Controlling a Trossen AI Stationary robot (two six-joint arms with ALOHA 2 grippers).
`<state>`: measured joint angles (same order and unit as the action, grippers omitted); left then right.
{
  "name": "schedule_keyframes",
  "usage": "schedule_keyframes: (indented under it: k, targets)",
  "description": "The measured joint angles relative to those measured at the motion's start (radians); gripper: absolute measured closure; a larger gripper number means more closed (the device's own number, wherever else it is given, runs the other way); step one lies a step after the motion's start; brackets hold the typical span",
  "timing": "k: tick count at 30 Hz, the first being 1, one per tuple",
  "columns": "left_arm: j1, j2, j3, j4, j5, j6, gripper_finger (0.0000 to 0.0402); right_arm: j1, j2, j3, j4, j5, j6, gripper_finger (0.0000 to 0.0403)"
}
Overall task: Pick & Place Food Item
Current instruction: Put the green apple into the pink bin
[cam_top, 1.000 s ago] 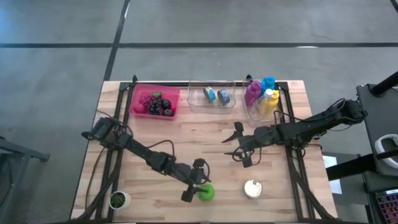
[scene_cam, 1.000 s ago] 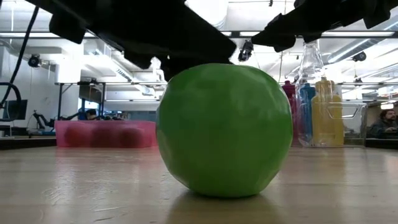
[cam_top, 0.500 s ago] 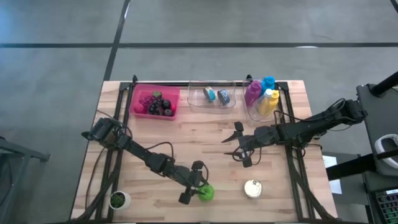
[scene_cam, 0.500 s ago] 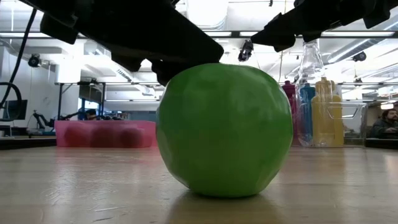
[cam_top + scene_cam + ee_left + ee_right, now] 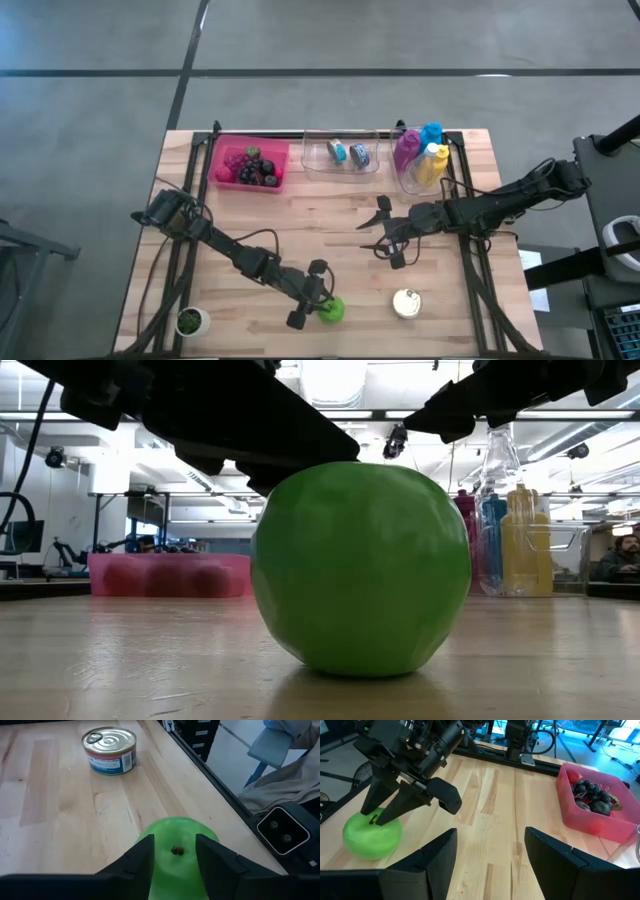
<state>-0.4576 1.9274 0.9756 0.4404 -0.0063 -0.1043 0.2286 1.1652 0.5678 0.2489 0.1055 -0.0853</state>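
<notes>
Wooden tabletop [image 5: 330, 225]. Pink bin [image 5: 250, 165] of dark fruit at far edge. Left tool [image 5: 312, 296] at near edge, fingers narrowed either side of green apple [image 5: 331, 309], straddling its stem; firm contact cannot be told. Apple rests on tabletop. Right tool [image 5: 382, 232] hovers mid-table, fingers spread, empty. Tin can [image 5: 406, 303] near apple.

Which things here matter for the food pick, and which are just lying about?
In the job: green apple; left gripper, jaws either side of the apple; pink bin of fruit, the likely drop spot.

Lying about: tin can; clear tray; bottles; small plant pot; right gripper, waiting mid-table, jaws open.
</notes>
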Motion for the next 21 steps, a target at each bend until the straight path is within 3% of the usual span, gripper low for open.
schedule_keyframes:
  k: [21]
  targets:
    - [0.0, 0.0, 0.0, -0.018, 0.0, 0.0, 0.0338, 0.0, 0.0, 0.0, -0.001, 0.0, 0.0, 0.0175]
